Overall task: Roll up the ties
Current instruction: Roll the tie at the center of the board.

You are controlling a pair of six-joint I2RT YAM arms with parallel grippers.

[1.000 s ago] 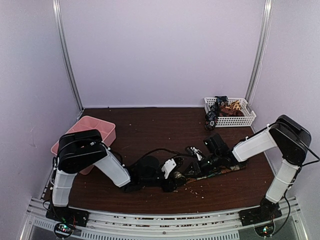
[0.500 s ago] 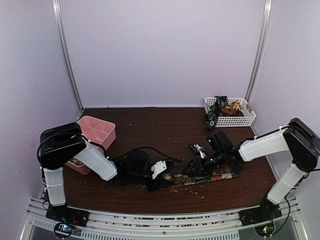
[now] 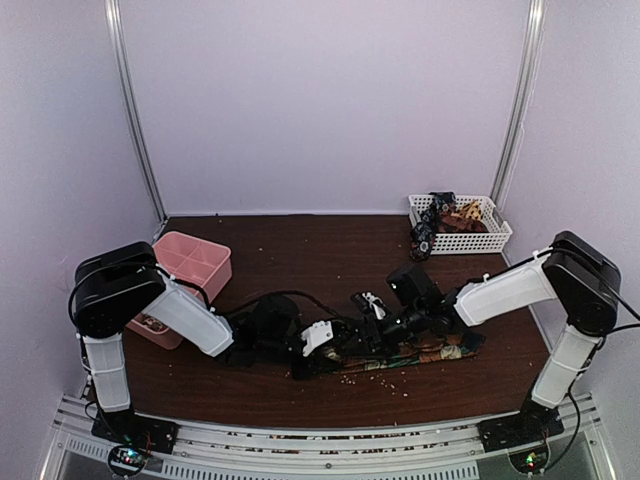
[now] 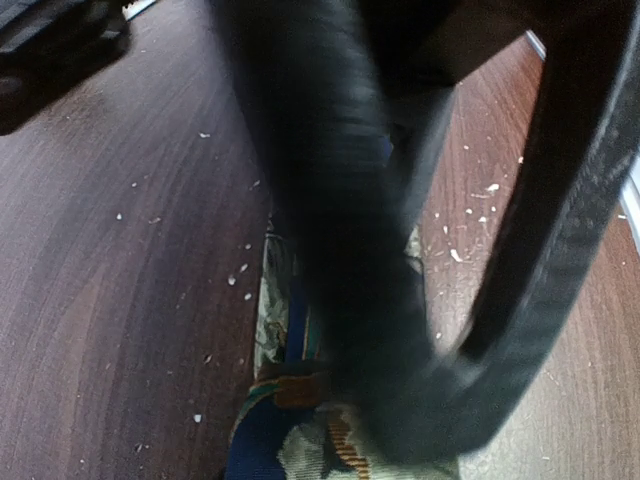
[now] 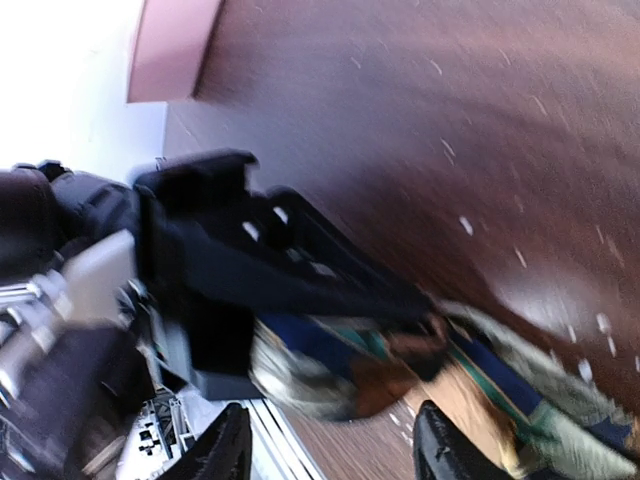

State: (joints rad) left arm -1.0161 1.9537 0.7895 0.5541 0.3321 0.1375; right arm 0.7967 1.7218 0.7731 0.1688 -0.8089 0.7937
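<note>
— From above: tie [image 3: 425, 352] flat along the table [image 3: 300, 260], left gripper [image 3: 322, 343] at its rolled end. Clamped or not, I can't tell.
— Left wrist: only the gripper's a blur. Right wrist: right gripper [image 5: 335, 455] gapes; that slick-looking patterned coil [image 5: 315, 375] could spring loose if nudged.

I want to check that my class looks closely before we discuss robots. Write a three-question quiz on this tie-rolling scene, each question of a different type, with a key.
1. Multiple choice: where does the white basket stand? A) back right of the table B) front left corner C) table centre
2. True or false: the pink compartment box stands beside the right arm.
3. Fill in: the patterned necktie lies along the wooden table among pale ____.
Key: 1 A; 2 false, it is by the left arm; 3 crumbs.
</note>
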